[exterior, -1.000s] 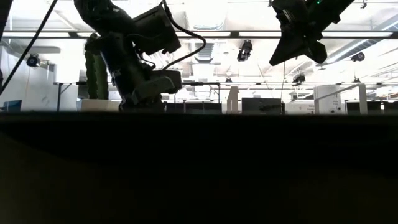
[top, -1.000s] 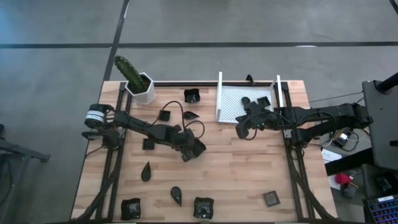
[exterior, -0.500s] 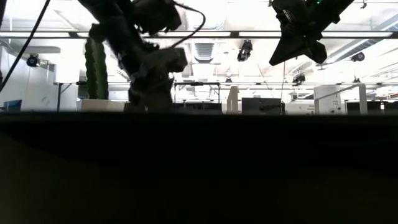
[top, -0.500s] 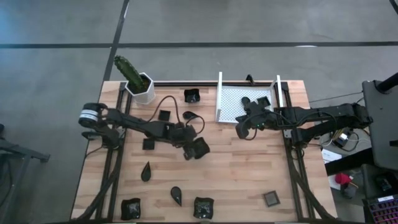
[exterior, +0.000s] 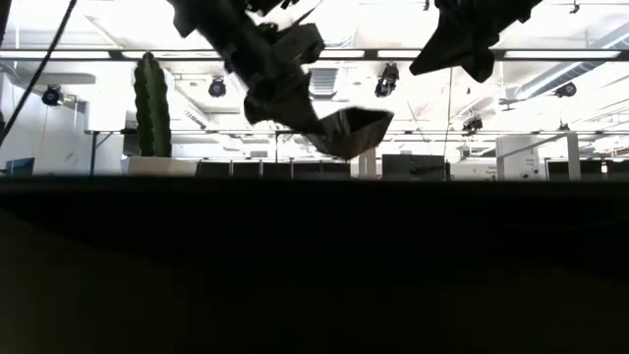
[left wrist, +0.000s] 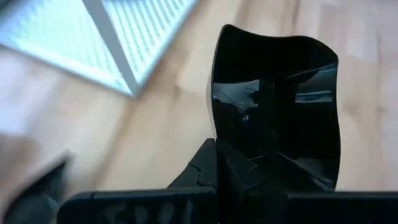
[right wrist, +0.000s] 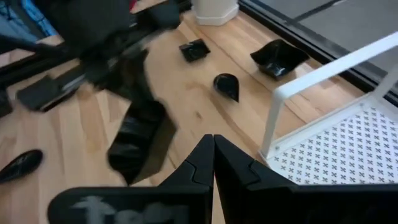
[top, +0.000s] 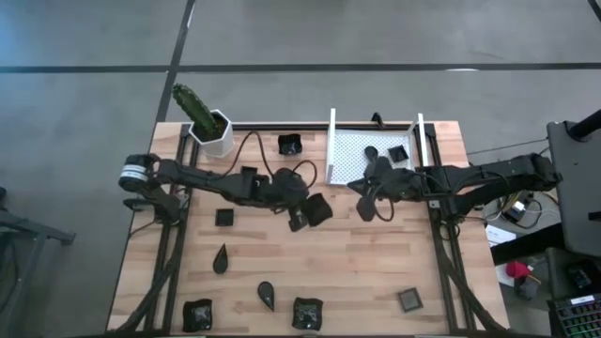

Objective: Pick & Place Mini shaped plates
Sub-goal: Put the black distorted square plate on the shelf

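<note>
Clearly the carry step was in hand: the left claw [top: 302, 214], at the middle of the high view, gripped a square mini plate [top: 319, 208] clear of the tabletop [top: 376, 272], just left of the white tray [top: 352, 155] at upper centre-right. The right claw [top: 369, 199], fingers pressed together on nothing, hung beside the tray's near edge. Next, the plate probably needed passing to the right claw before the left claw's release.
</note>
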Tool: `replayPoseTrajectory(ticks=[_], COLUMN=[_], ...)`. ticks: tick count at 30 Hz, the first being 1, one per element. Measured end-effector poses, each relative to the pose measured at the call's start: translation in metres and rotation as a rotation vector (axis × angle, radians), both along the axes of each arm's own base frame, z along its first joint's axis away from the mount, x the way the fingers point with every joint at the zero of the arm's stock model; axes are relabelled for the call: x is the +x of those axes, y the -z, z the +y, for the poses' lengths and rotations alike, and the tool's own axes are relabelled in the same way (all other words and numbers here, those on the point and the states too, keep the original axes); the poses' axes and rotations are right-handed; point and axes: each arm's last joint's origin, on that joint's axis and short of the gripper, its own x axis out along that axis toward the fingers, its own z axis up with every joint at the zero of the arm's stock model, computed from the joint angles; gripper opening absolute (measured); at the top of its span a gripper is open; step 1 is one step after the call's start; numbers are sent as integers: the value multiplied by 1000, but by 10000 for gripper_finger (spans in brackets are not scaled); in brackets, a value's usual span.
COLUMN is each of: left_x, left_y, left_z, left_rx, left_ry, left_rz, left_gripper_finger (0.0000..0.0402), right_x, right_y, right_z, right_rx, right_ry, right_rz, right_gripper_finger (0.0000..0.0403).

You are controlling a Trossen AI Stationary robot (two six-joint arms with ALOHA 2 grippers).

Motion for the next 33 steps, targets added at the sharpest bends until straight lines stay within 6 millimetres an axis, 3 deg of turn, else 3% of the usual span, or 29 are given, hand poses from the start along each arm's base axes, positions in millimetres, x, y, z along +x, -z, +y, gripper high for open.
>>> replayPoseTrajectory(ticks=[8,13,22,33], left_x=[9,11,15,17], left_y=[-29,-38,-48,-51], left_z=[9,16,18,19], left_rx=[176,246,303,324], left_ry=[-60,-113,-146,-139], left_rz=[-60,-74,-146,-172], left_gripper_finger=[0,0,0,0], right_x=[0,1,11,22], right_y=[0,-2,-5,2], right_z=[4,4,5,4], right_rx=[-51,-80,-151,-225], right_ry=[-52,-69,-96,-49], right_rz=[11,5,-47,-33], right_gripper_finger=[10,37,98,105])
